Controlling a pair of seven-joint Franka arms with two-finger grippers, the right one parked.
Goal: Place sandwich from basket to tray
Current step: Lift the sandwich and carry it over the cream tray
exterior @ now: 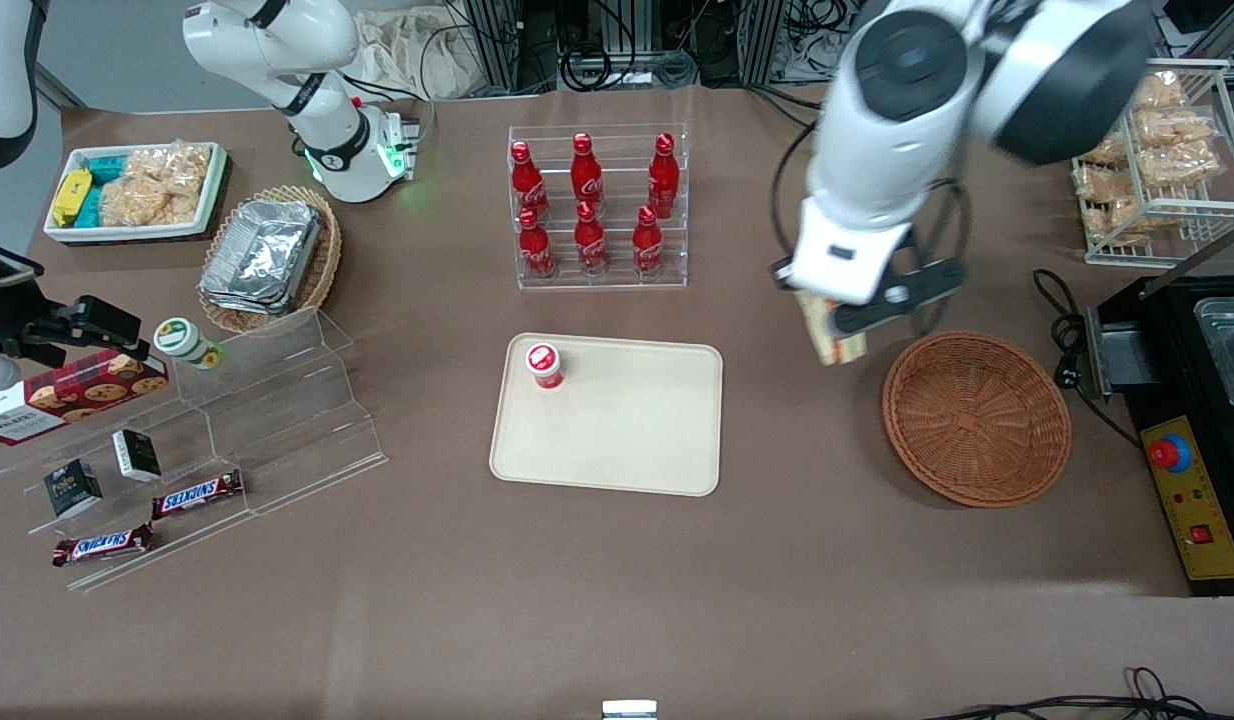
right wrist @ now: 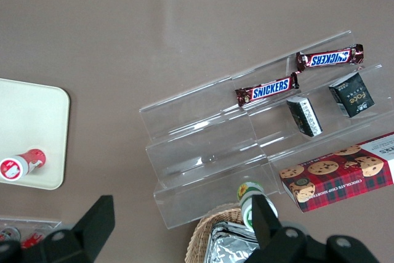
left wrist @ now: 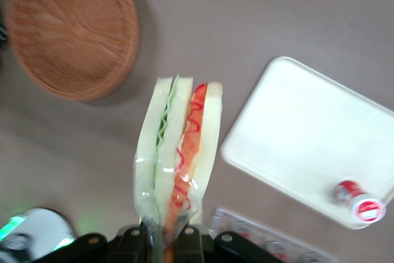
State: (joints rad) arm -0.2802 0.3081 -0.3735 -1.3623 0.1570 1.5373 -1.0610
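Observation:
My gripper [exterior: 845, 322] [left wrist: 165, 238] hangs above the table between the basket and the tray, shut on the sandwich [left wrist: 178, 152] [exterior: 837, 345]. The sandwich is a wrapped wedge of pale bread with green and red filling along its cut edge, held by one end. The round reddish-brown wicker basket [exterior: 975, 418] [left wrist: 71, 29] lies empty toward the working arm's end of the table. The cream tray [exterior: 617, 440] [left wrist: 301, 127] sits mid-table with a small red-capped cup [exterior: 544, 365] [left wrist: 363, 204] standing at one corner.
A clear rack of red cola bottles [exterior: 597, 205] stands farther from the front camera than the tray. A black appliance with a red button [exterior: 1192, 440] borders the basket. Toward the parked arm's end are a tan basket of foil containers [exterior: 267, 255] and clear stepped shelves [exterior: 217, 440].

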